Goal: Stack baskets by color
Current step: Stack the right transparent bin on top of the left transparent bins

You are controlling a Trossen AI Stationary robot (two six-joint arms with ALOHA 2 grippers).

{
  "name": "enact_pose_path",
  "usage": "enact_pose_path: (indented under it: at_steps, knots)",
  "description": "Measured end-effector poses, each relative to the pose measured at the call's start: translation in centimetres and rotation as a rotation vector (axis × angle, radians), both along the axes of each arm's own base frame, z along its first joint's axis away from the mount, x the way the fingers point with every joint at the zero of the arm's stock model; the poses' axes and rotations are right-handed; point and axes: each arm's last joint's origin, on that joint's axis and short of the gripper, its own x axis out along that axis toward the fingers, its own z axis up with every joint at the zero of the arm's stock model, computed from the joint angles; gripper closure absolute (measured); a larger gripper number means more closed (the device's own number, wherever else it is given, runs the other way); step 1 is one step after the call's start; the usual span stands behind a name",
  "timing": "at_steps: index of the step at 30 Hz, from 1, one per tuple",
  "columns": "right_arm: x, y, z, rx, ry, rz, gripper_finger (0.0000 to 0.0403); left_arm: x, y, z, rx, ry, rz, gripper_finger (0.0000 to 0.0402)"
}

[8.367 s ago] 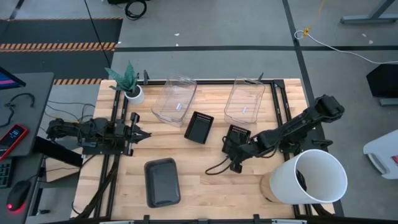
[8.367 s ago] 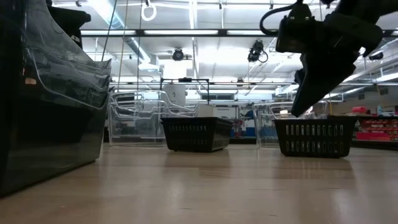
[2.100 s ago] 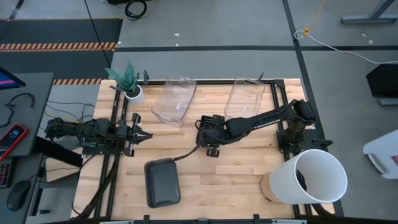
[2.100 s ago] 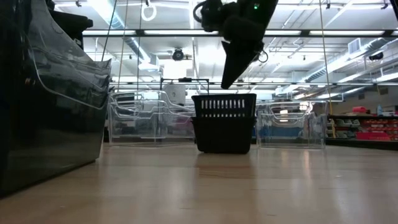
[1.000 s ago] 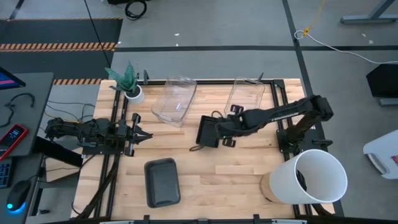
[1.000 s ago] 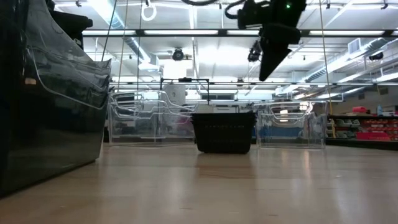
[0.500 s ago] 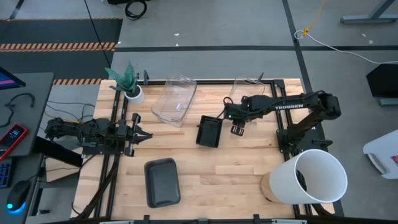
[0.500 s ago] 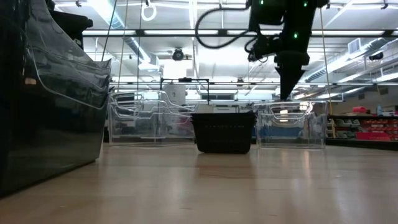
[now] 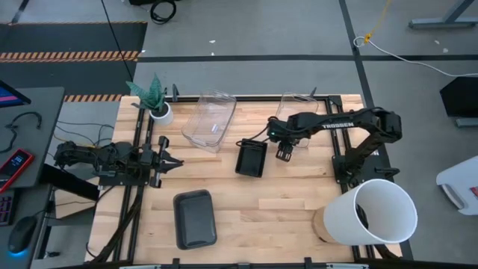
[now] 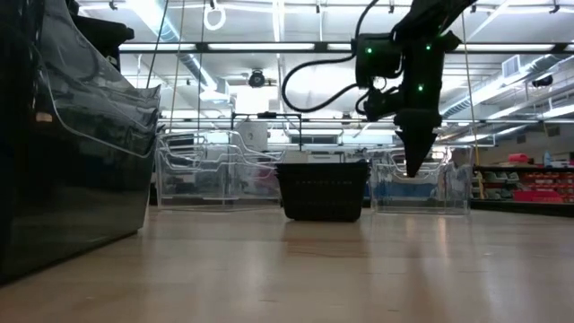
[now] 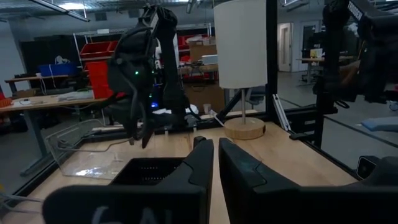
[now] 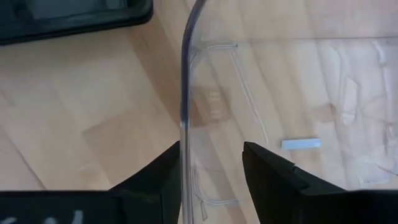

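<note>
The right gripper point(image 9: 284, 152) has swung to the clear basket point(image 9: 294, 118) at the tabletop's far edge, jaws wide and empty, straddling its rim. Misaligned, they could shove the slick basket off.

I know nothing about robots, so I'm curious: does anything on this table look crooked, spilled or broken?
Nothing looks spilled or broken. The two large clear plastic baskets lie apart at slightly different angles rather than stacked. The small black slotted baskets sit in one stack mid-table. The right gripper, fingers open, hangs beside the right clear basket.
</note>
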Motion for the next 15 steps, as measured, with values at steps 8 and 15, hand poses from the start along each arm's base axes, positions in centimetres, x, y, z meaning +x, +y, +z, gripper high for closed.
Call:
enact_pose_path:
  at_steps: [8, 15]
  knots:
    - [0.3, -0.5, -0.9, 0.012, 0.029, 0.007, 0.029, 0.0, 0.0, 0.0, 0.0, -0.001, 0.0, 0.0376]
    - [0.5, -0.5, -1.4, 0.04, 0.062, 0.018, 0.0392, 0.0, 0.0, 0.0, -0.001, -0.001, 0.0, 0.0373]
